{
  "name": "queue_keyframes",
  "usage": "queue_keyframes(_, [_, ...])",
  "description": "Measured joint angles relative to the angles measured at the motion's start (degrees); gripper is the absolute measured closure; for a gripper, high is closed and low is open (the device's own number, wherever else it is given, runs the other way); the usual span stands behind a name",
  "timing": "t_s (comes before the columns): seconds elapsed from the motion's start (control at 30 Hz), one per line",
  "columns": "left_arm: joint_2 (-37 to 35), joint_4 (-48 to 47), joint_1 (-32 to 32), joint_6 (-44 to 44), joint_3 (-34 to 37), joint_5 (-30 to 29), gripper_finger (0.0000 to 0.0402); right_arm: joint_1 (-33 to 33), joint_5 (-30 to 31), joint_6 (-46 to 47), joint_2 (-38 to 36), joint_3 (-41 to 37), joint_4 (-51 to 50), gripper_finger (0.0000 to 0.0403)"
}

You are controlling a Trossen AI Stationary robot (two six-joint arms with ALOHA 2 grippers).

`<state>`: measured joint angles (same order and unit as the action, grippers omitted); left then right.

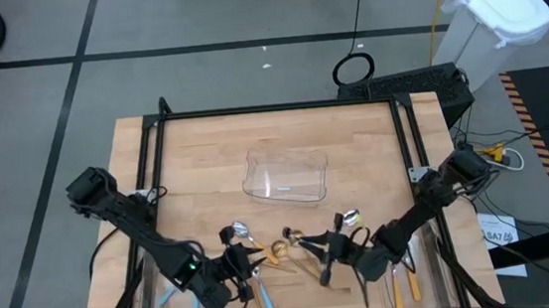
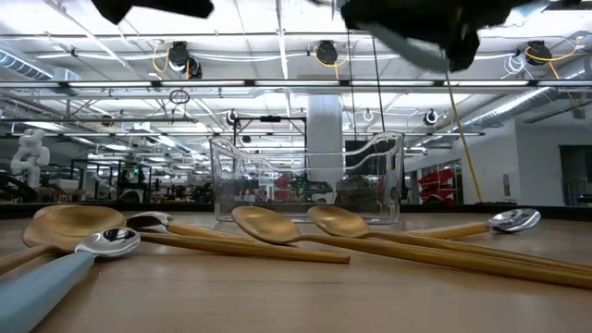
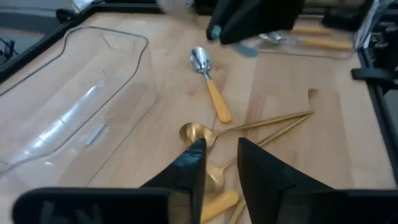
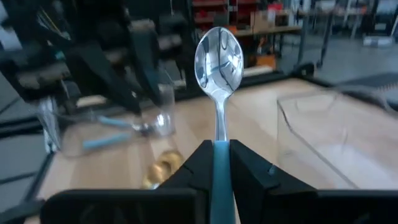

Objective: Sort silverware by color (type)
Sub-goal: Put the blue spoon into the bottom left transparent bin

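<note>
Tabletop: blue-handled spoon (image 4: 219, 93) in right gripper (image 4: 217, 163)

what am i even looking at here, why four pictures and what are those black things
The black things are two robot arms working at a wooden table, each ending in a two-finger gripper. The four pictures show one moment: one from above, one level with the tabletop, and one from a camera on each wrist. On the table lie small spoons: gold spoons, an orange-handled spoon and others, plus a clear plastic tray in the middle. The right gripper is shut on a blue-handled spoon, held bowl up. The left gripper is open, high above the gold spoons.
</note>
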<state>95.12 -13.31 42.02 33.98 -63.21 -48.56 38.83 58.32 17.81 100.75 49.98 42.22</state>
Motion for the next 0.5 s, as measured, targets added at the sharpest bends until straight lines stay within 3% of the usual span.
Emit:
queue_keyframes(0.3, [6.17,22.60,-2.22,-18.36,-0.01,0.11,0.0205,2.94,0.36,-15.28,0.00,0.00,16.22,0.0371])
queue_keyframes(0.5, [11.61,38.93,-4.13,-26.00,-0.01,2.74,0.0182,3.28,-0.03,-18.08,-0.02,0.02,17.86,0.0370])
